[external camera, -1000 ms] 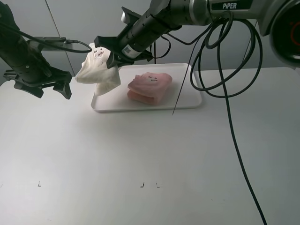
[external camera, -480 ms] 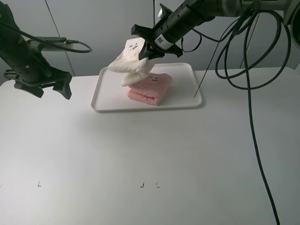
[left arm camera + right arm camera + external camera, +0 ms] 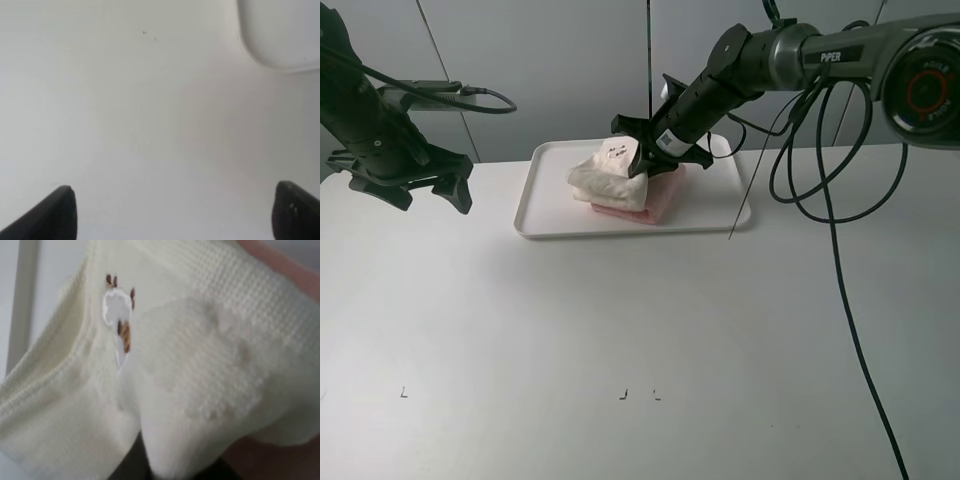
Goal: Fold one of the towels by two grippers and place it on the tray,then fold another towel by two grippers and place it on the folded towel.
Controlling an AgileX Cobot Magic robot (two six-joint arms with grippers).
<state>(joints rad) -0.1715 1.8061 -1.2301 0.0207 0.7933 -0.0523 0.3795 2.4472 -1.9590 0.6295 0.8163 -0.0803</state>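
Note:
The folded cream-white towel (image 3: pixel 610 178) lies on top of the folded pale pink towel (image 3: pixel 658 206) in the white tray (image 3: pixel 545 218). My right gripper (image 3: pixel 646 160) reaches down to the cream towel's right end and still pinches it. In the right wrist view the cream towel (image 3: pixel 200 365) with a small brown embroidered mark fills the frame. Pink towel (image 3: pixel 282 262) shows at its edge. My left gripper (image 3: pixel 432 193) hovers open and empty above the table, left of the tray. Both its fingertips (image 3: pixel 60 212) show, with the tray's corner (image 3: pixel 280 35) beyond.
Black cables (image 3: pixel 825 180) loop down from the right arm over the table's right side. A thin dark wire (image 3: pixel 745 195) hangs by the tray's right end. Small marks (image 3: pixel 638 394) dot the white table near its front edge.
The right gripper carried the cream towel from left of the tray to the right and down, setting it on the pink towel. The left arm has not moved.

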